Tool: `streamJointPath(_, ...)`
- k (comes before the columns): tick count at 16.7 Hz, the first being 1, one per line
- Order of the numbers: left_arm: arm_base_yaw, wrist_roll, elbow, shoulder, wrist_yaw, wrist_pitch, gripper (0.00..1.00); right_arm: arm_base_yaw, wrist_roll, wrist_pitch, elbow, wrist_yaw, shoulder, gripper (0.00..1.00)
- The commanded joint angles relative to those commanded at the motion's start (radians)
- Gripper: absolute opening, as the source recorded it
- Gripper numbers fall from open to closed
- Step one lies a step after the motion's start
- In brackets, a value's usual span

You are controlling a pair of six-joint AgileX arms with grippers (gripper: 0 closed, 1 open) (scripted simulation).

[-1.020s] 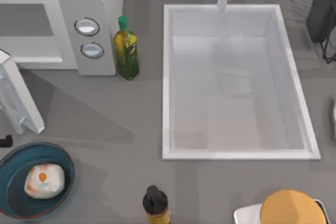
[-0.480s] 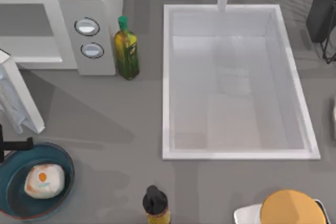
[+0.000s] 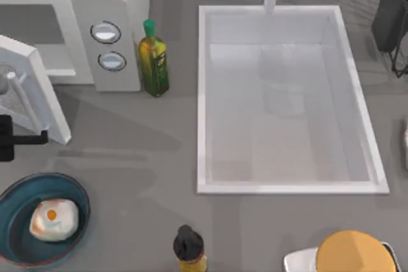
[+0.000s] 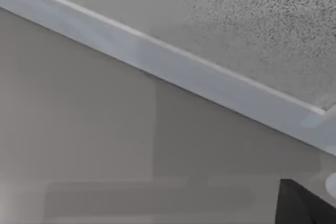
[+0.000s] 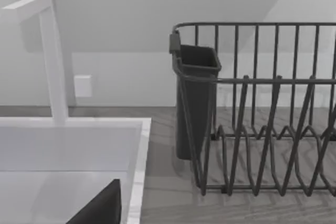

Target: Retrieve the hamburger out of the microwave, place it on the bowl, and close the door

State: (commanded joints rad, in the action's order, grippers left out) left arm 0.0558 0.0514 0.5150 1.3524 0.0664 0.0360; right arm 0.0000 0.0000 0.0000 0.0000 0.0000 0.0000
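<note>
L pincer sits at the top view's far left edge, dark fingers just beside the outer face of the door, near its free end. Can't tell whether the fingers are spread or closed, or whether they touch the panel; nothing seems held. L wrist cam looks close onto the door's speckled face and its pale edge strip, w/ worktop below.

Key relation: door stands half-open, long axis slanting from its free end near the pincer up toward the microwave front. Cavity lies beyond the door from the pincer, so a push away from the pincer, toward the back of the worktop, should swing it shut. L arm is by far the nearer; R arm parked off to the right by the dish rack, pincer state not visible.

Hamburger already rests in the bowl, front-left corner, well clear of the door's sweep. Judging by that, only closing remains.
</note>
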Motion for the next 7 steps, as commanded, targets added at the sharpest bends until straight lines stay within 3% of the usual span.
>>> streamJointPath(7,-0.019,-0.011,0.132,0.216,-0.012,0.095,0.00,0.000,0.000,0.000,0.000,0.000,0.000,1.00)
